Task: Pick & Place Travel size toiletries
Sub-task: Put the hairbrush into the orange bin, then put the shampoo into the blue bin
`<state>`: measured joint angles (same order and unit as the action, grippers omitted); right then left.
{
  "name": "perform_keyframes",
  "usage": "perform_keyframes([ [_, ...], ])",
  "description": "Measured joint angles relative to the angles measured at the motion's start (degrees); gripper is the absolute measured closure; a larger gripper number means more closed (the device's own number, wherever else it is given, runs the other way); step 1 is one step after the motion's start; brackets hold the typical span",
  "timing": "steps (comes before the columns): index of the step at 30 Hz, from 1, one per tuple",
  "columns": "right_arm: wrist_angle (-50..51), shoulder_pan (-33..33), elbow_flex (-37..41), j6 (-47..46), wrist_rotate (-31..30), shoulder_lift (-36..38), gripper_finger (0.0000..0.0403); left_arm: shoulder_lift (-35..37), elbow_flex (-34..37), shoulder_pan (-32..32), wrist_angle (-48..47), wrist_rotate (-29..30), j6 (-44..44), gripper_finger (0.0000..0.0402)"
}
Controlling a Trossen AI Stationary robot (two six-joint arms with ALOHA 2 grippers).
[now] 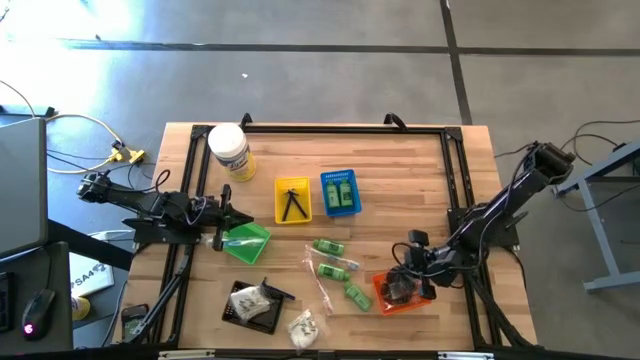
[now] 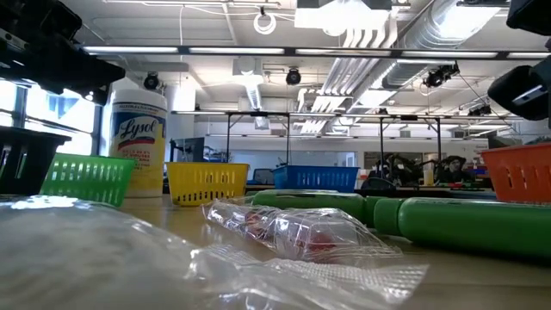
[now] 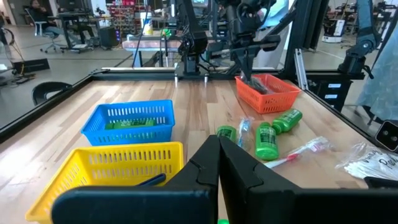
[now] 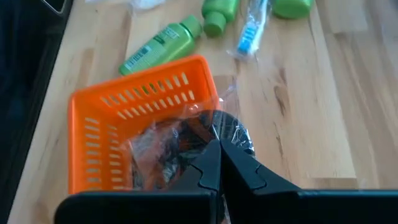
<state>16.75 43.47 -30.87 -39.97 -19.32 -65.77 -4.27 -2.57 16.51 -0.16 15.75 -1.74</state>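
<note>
My right gripper (image 4: pixel 219 144) is shut over the orange basket (image 4: pixel 93 124) near the table's right near corner, at a crinkled clear packet with dark contents (image 4: pixel 168 149). My left gripper (image 3: pixel 219 146) is shut beside the green basket (image 1: pixel 250 242), and nothing shows between its tips. Three green bottles (image 1: pixel 336 268) and a long thin clear packet (image 1: pixel 318 280) lie on the wood mid-table. One clear packet with white contents (image 1: pixel 250 298) lies on the black tray, another (image 1: pixel 303 326) on the table. The blue basket (image 1: pixel 340 192) holds green bottles. Small black pieces sit in the yellow basket (image 1: pixel 292 200). My right gripper pinches the clear packet by its upper crumpled edge (image 4: pixel 231 132), slanting down from above at the basket's right wall. The rest of the packet lies slack inside the orange basket. How many layers the fingers have, I cannot tell.
A big white jar with a yellow label (image 1: pixel 230 150) stands at the far left. A black frame (image 1: pixel 330 128) runs along the far edge and both sides. Bare wood lies between the blue basket and the right arm.
</note>
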Motion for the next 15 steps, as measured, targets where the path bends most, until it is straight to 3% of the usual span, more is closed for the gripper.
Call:
perform_keyframes([
  [8, -3.32, 0.01, 0.06, -1.28, 2.31, -0.97, 0.0394, 0.01, 0.00, 0.00, 0.02, 0.00, -0.01, 0.0402],
  [15, -5.55, 0.01, 0.04, -4.73, 5.23, -0.97, 0.0319, 0.01, 0.02, 0.00, 0.11, 0.00, -0.02, 0.0402],
])
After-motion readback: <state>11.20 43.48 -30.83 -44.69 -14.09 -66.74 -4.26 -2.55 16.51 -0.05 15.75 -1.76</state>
